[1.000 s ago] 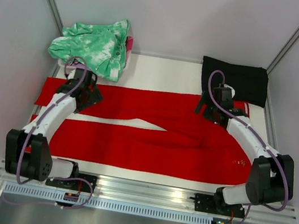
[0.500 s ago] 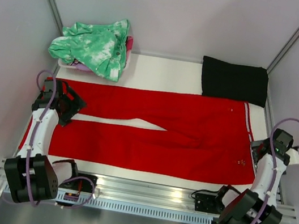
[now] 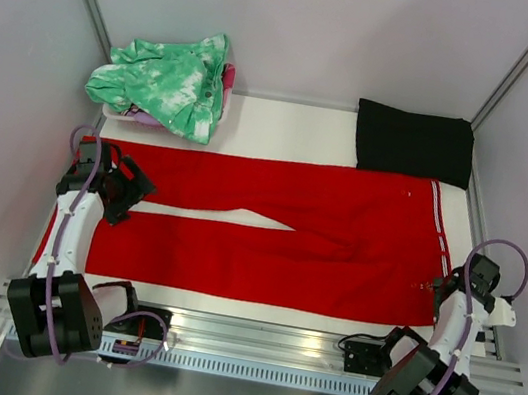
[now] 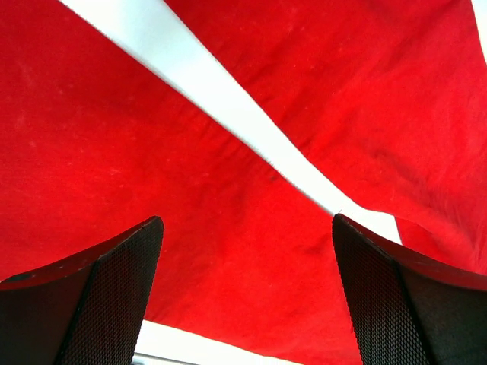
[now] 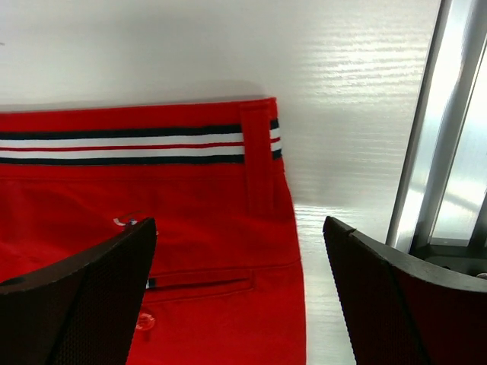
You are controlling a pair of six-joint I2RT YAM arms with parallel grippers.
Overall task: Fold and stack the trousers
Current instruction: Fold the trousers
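The bright red trousers (image 3: 269,229) lie flat across the white table, legs to the left and waistband to the right. My left gripper (image 3: 131,194) hovers open over the leg ends. In its wrist view the left gripper (image 4: 247,219) has red cloth (image 4: 114,137) and the white gap between the legs (image 4: 228,99) below it. My right gripper (image 3: 443,288) is open at the waistband's near corner. The right wrist view shows the right gripper (image 5: 238,221) above the striped waistband trim (image 5: 122,144) and a slit pocket (image 5: 205,283). Neither gripper holds anything.
A green-and-white mottled garment (image 3: 167,80) is heaped at the back left. A black folded cloth (image 3: 415,142) lies at the back right, touching the trousers' waistband corner. A metal rail (image 5: 441,152) runs along the table's right edge. Enclosure walls stand on three sides.
Both arms have drawn back from the far edge of the trousers to the outer ends. The right gripper then shifted nearer the front. The trousers now lie uncovered and flat.
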